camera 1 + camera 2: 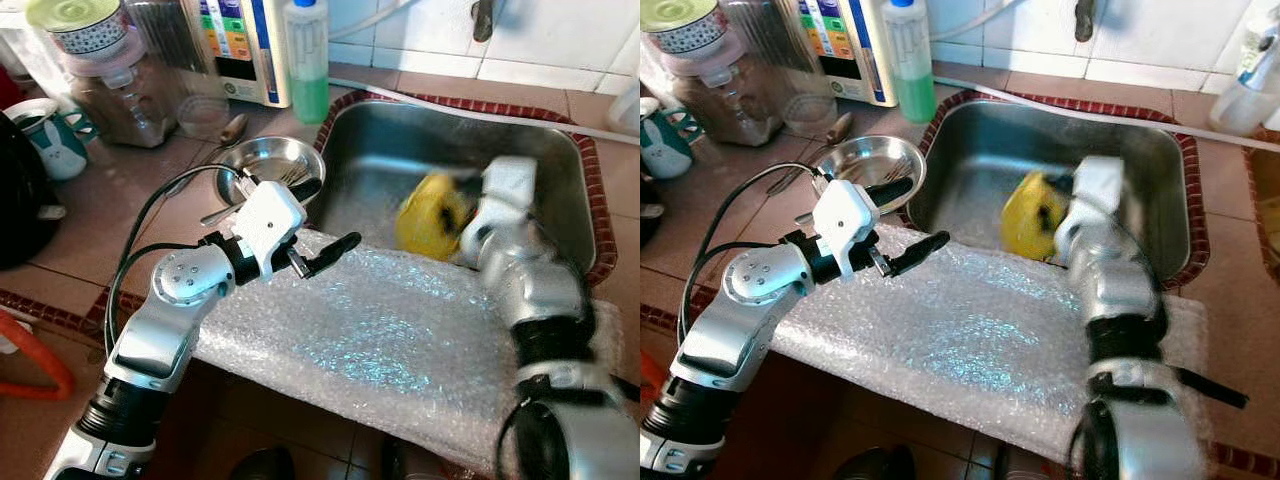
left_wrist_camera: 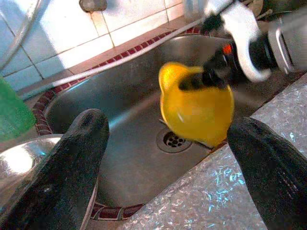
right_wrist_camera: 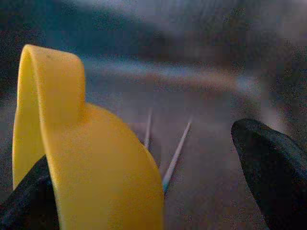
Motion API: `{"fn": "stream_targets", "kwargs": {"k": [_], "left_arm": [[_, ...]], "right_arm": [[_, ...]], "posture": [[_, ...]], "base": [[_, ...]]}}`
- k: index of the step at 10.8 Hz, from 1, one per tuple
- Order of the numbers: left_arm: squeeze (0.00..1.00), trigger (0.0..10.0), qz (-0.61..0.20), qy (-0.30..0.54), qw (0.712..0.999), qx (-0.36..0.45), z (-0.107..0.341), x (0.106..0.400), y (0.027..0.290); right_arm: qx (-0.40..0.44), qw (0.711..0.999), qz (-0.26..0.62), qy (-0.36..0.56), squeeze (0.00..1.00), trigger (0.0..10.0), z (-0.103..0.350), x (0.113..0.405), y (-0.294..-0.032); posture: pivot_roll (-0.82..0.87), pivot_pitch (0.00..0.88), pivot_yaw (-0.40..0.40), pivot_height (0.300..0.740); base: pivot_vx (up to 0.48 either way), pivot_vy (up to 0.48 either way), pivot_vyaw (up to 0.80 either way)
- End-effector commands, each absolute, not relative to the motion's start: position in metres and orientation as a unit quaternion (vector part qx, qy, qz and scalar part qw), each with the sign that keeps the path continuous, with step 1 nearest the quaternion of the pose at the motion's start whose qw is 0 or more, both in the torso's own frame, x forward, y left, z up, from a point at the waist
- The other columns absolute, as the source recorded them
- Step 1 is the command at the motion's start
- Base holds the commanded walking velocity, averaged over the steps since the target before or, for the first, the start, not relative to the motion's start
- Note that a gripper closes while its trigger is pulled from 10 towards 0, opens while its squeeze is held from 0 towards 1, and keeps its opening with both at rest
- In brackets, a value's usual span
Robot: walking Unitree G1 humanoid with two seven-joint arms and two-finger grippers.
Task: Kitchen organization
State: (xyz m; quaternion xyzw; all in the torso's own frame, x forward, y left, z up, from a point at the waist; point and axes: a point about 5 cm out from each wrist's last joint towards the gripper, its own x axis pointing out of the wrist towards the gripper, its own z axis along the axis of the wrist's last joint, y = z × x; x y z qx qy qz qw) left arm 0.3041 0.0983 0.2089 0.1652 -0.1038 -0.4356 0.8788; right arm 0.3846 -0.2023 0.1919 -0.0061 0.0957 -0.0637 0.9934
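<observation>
Cup (image 1: 432,215) in the sink (image 1: 540,150), bubble wrap (image 1: 380,330) in front, steel bowl (image 1: 270,165) left of sink, bottle (image 1: 307,60) behind

Open sink basin (image 1: 380,165) behind the yellow cup (image 1: 432,213); bubble wrap (image 1: 400,330) across its near rim

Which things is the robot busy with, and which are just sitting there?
Busy with:
yellow cup, held over the sink
right claw

Just sitting there:
bubble wrap
metal bowl
green soap bottle
bunny mug
left claw, open and empty
</observation>
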Motion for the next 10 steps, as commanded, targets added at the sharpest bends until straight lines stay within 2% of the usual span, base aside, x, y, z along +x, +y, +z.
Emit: {"fn": "stream_targets", "kwargs": {"k": [1,4,5,6,7,8,10], "left_arm": [[0.00,10.0,-0.436,-0.107,0.877,0.170,0.209,0.303,0.097],[0.00,10.0,-0.433,-0.108,0.878,0.173,0.210,0.304,0.098],[0.00,10.0,-0.431,-0.107,0.879,0.174,0.210,0.304,0.098],[0.00,10.0,-0.430,-0.107,0.879,0.174,0.209,0.304,0.099],[0.00,10.0,-0.429,-0.107,0.880,0.174,0.210,0.304,0.100],[0.00,10.0,-0.429,-0.107,0.880,0.174,0.210,0.304,0.100],[0.00,10.0,-0.426,-0.108,0.882,0.172,0.211,0.305,0.100]], "right_arm": [[-0.023,0.992,-0.082,0.088,1.00,10.0,0.196,0.387,-0.206],[-0.047,0.994,-0.077,0.069,1.00,10.0,0.203,0.392,-0.203],[-0.026,0.996,-0.025,0.087,1.00,10.0,0.199,0.394,-0.191],[-0.060,0.991,-0.089,0.079,1.00,10.0,0.199,0.393,-0.202],[-0.032,0.994,-0.003,0.103,1.00,10.0,0.192,0.394,-0.186],[-0.072,0.990,-0.083,0.085,1.00,10.0,0.196,0.394,-0.200],[-0.047,0.993,-0.061,0.088,1.00,10.0,0.195,0.394,-0.197]], "posture": [[-0.08,0.210,0.092,0.740],[-0.08,0.211,0.092,0.740],[-0.07,0.211,0.091,0.740],[-0.07,0.209,0.089,0.740],[-0.07,0.209,0.088,0.740],[-0.07,0.209,0.086,0.740],[-0.07,0.210,0.085,0.740]], "base": [[0.000,0.000,0.00],[0.000,0.000,0.00],[0.000,0.000,0.00],[0.000,0.000,0.00],[0.000,0.000,0.00],[0.000,0.000,0.00],[0.000,0.000,0.00]]}}
